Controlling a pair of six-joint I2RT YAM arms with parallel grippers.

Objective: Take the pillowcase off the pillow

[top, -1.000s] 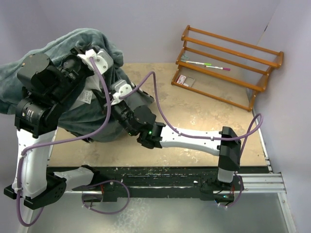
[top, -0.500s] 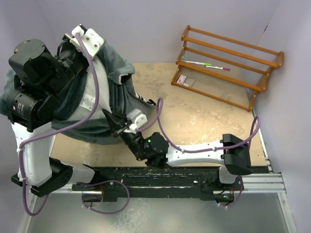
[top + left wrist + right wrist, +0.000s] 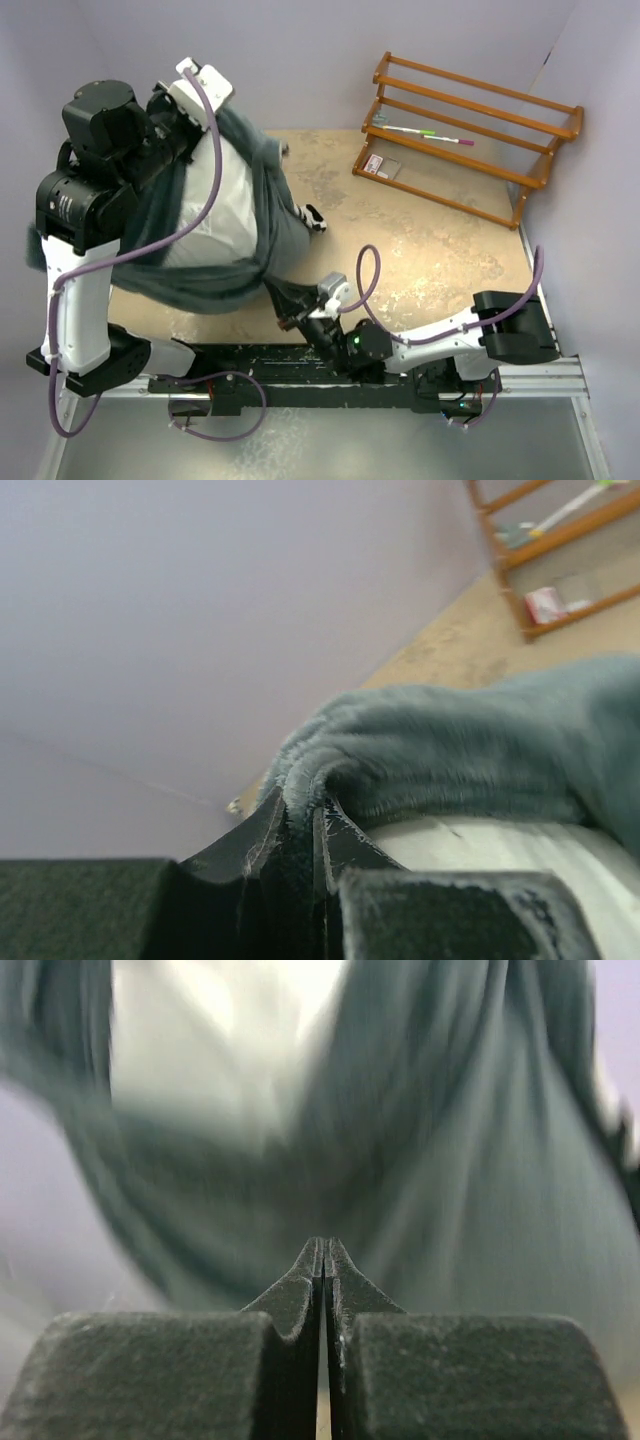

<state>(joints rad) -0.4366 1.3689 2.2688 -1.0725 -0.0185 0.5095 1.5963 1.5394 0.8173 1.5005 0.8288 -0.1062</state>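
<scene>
My left gripper point(image 3: 228, 112) is raised high at the back left, shut on a fold of the grey plush pillowcase point(image 3: 170, 205). The left wrist view shows the fold pinched between its jaws point(image 3: 300, 805). The pillowcase hangs from it around the white pillow point(image 3: 225, 205), whose bare middle shows. A bit of zebra stripe point(image 3: 312, 216) shows at the pillowcase's right edge. My right gripper point(image 3: 285, 300) is shut and empty, raised above the table's near edge, just below the hanging pillowcase point(image 3: 470, 1160). Its jaws point(image 3: 323, 1252) point at the grey fabric and the pillow point(image 3: 230, 1020).
A wooden rack point(image 3: 470, 130) lies at the back right with two pens point(image 3: 425, 133) and a small card point(image 3: 385, 166) in it. Walls stand close at the back and right. The tan table point(image 3: 430, 240) stretches between rack and pillow.
My left gripper still holds the pillowcase up, and more white pillow shows. My right gripper has drawn back from the fabric towards the near edge of the table.
</scene>
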